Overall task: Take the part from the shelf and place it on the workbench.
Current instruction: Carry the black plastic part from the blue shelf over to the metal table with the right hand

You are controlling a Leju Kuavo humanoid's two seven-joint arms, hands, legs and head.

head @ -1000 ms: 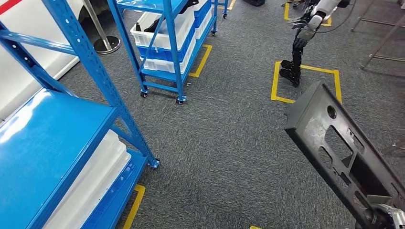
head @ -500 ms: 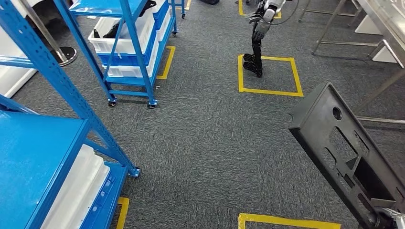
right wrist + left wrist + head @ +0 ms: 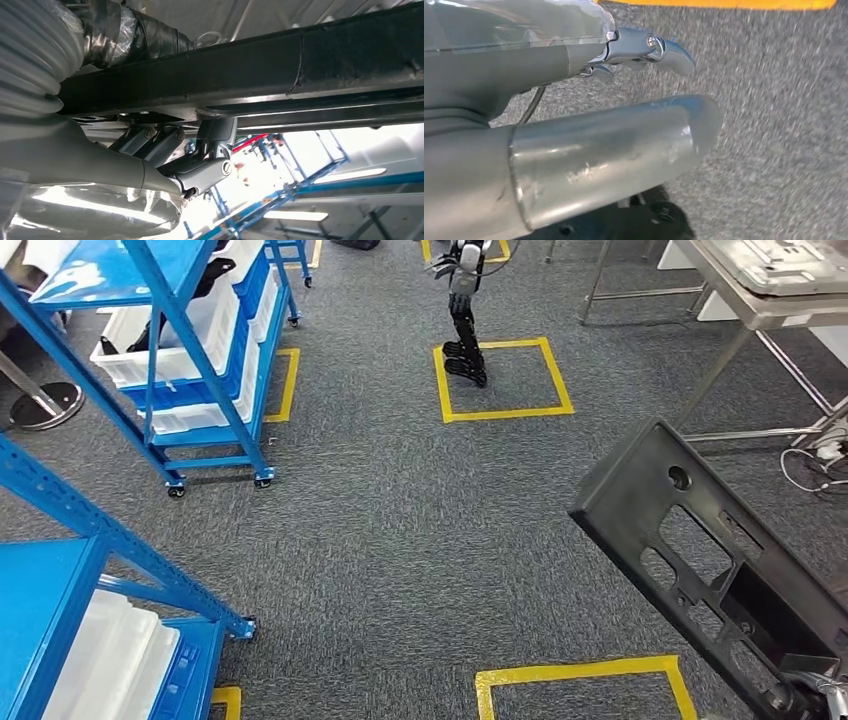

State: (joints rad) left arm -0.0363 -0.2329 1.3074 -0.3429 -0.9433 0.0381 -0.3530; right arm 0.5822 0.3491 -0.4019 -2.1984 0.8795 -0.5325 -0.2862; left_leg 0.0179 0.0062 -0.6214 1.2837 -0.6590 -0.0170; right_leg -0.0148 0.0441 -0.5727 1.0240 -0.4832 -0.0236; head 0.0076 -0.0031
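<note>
Risk here lies mostly in the long black moulded plastic part, a flat frame with cut-outs and one round hole, which the right hand grips at its near end alone. In the right wrist view the dark fingers are curled up around the lower edge of the part's rail, closed on it. In the head view the part juts forward and up from the lower right corner, well above the grey carpet floor, its far end unsupported. With so much length beyond the grip, it could pivot or slip in the fingers if the robot's walking jolts it.

The metal-framed workbench surface stands at the upper right, well apart from the part, with slanting steel legs between. The part's free end could catch a leg or the surface's edge if swung in low.

The left hand hangs over the carpet beside a yellow tape line; it holds nothing that I can see, and whether its fingers are spread or curled I cannot tell. Blue steel shelving with white bins stands at the left, away from the part.
</note>
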